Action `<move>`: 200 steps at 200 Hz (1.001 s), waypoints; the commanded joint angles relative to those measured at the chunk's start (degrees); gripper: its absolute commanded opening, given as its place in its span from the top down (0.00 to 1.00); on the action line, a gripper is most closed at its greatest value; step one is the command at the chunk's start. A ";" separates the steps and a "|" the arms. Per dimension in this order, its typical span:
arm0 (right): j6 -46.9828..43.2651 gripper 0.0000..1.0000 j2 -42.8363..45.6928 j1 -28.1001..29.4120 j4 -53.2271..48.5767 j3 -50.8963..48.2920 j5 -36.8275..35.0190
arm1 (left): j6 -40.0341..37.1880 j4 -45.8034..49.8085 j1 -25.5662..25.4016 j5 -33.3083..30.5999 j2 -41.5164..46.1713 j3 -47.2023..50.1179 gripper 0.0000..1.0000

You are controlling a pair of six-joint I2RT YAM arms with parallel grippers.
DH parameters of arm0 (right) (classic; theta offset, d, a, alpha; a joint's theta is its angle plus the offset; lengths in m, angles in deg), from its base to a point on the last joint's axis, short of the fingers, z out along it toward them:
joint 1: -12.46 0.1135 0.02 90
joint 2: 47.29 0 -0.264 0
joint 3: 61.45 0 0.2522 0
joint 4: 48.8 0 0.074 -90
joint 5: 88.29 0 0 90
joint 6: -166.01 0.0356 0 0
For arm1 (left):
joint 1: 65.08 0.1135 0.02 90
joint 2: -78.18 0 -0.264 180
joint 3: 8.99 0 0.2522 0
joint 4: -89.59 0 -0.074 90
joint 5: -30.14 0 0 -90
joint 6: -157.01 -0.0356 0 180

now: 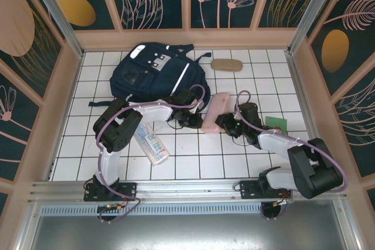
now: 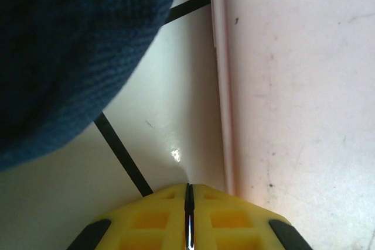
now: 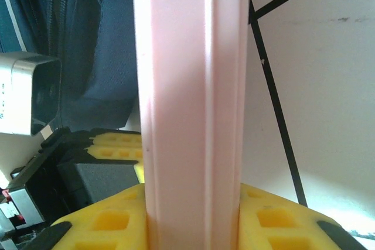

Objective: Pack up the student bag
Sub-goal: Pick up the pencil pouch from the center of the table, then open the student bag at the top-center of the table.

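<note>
On the tiled table [image 1: 193,162], right gripper [image 3: 196,221] clamps a pink pencil box [image 1: 215,111] beside the closed, empty left gripper [image 2: 188,215]; tan pouch [image 1: 226,65], booklet [image 1: 153,144] and green card [image 1: 275,123] lie unpacked outside the student bag [image 1: 153,71].

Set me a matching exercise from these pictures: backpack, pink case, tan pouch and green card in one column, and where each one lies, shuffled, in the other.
Things:
1. backpack
2. pink case
3. tan pouch
4. green card

Places:
A. far side, just right of the backpack
B. centre
C. far side, left half
D. right side, partly behind the right arm

Pairs: 1-C, 2-B, 3-A, 4-D
</note>
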 commanded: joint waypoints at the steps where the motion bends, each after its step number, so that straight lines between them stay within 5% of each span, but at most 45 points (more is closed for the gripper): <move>1: -1.01 0.73 0.61 -0.61 -1.47 1.44 -1.48 | -0.03 3.37 -0.28 -1.70 2.69 -2.15 0.89; 53: -2.24 0.75 5.95 -2.66 -6.14 1.80 -2.46 | -3.34 12.20 0.49 -9.13 8.99 -11.29 0.88; 71: -2.25 0.75 7.53 -3.06 -7.03 1.70 -2.47 | -5.02 14.27 1.91 -10.37 9.59 -15.51 0.80; 139: -1.08 0.75 10.19 -3.17 -6.83 1.45 -1.84 | -13.54 21.71 5.77 -32.37 -0.61 -28.48 0.74; 200: -0.73 0.75 10.61 -3.17 -6.14 1.25 -1.33 | -16.49 22.25 5.76 -34.56 -7.66 -31.15 0.48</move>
